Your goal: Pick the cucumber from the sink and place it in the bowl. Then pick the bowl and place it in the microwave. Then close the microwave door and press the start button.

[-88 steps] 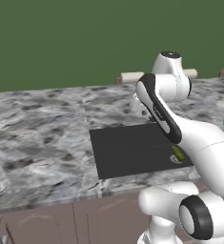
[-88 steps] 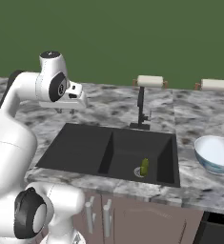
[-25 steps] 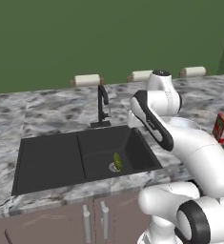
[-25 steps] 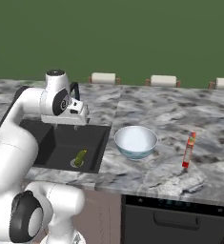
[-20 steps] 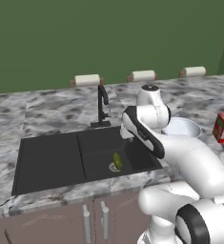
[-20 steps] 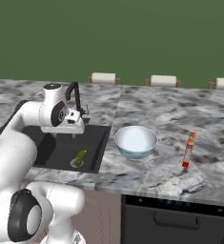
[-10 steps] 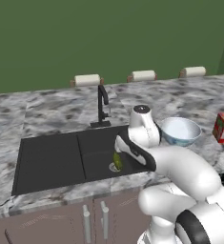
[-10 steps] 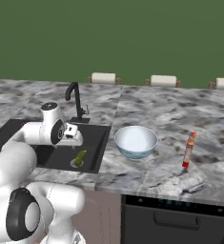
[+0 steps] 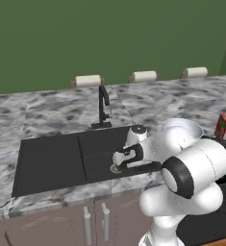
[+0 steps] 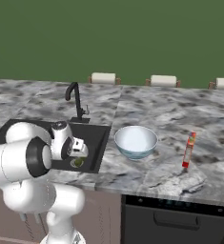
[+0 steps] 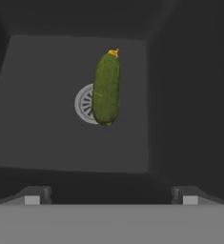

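The arm bends forward and down from the base, its white forearm reaching over the counter edge so that the hand hangs inside the right basin of the sink (image 9: 47, 158), pointing downward. In the left base view the gripper (image 9: 118, 163) sits low in that basin, just above the drain (image 11: 85, 103); in the right base view the same hand (image 10: 78, 148) shows over the middle of the basin, with a bit of green beneath it. The hand view looks straight down the basin: the two fingertips (image 11: 35, 196) stand at the bottom corners of the frame, spread as wide as they go, with nothing between them and touching nothing. The cucumber (image 11: 106, 88) lies flat on the basin floor below and ahead of the fingers, well apart from them, its lower end overlapping the round drain and its yellow-tipped end pointing away toward the far wall. It lies roughly in line with the gap between the fingers. The bowl (image 10: 136, 141) stands upright and empty on the marbled counter (image 10: 180, 119) just right of the sink, near the arm's elbow. The faucet (image 9: 103, 108) rises behind the basin, well clear of the hand. A red carton (image 10: 189, 150) stands on the counter farther right of the bowl.
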{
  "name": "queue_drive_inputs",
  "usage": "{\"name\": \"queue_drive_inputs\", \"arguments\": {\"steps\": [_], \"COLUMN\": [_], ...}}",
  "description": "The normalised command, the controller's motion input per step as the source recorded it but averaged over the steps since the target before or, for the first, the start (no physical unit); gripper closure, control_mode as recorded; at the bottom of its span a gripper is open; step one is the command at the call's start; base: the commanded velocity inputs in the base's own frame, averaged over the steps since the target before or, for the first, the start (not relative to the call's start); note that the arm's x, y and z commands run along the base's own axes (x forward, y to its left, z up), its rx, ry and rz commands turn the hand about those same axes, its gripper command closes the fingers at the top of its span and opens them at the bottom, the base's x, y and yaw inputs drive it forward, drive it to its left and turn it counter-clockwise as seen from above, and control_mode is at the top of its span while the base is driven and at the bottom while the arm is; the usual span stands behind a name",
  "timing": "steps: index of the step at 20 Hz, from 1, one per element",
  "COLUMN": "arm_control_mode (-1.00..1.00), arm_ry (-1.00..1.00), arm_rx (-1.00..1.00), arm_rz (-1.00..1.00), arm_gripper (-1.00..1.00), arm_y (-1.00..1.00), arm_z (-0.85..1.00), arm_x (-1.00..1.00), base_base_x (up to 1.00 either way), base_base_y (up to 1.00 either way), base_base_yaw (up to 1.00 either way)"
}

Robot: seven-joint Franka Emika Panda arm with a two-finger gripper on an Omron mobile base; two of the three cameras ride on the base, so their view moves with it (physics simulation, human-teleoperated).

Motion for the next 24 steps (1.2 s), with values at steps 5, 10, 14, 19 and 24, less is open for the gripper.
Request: {"name": "queue_drive_inputs", "arguments": {"steps": [5,10,14,19,24], "arm_control_mode": [-1.0,-1.0,-1.0,-1.0,-1.0], "arm_ry": [0.02,0.02,0.01,0.0,0.0], "arm_rx": [0.0,0.0,0.0,0.0,0.0], "arm_rz": [-0.02,-0.02,-0.01,0.0,-0.01], "arm_gripper": [-1.0,-1.0,-1.0,-1.0,-1.0], "arm_y": [0.16,0.2,0.1,0.05,0.27], "arm_z": [-0.46,-0.44,-0.5,-0.58,-0.51], "arm_x": [0.69,0.68,0.61,0.58,0.27], "base_base_x": [0.0,0.0,0.0,0.0,0.0], "base_base_y": [0.0,0.0,0.0,0.0,0.0], "base_base_yaw": [0.0,0.0,0.0,0.0,0.0]}}
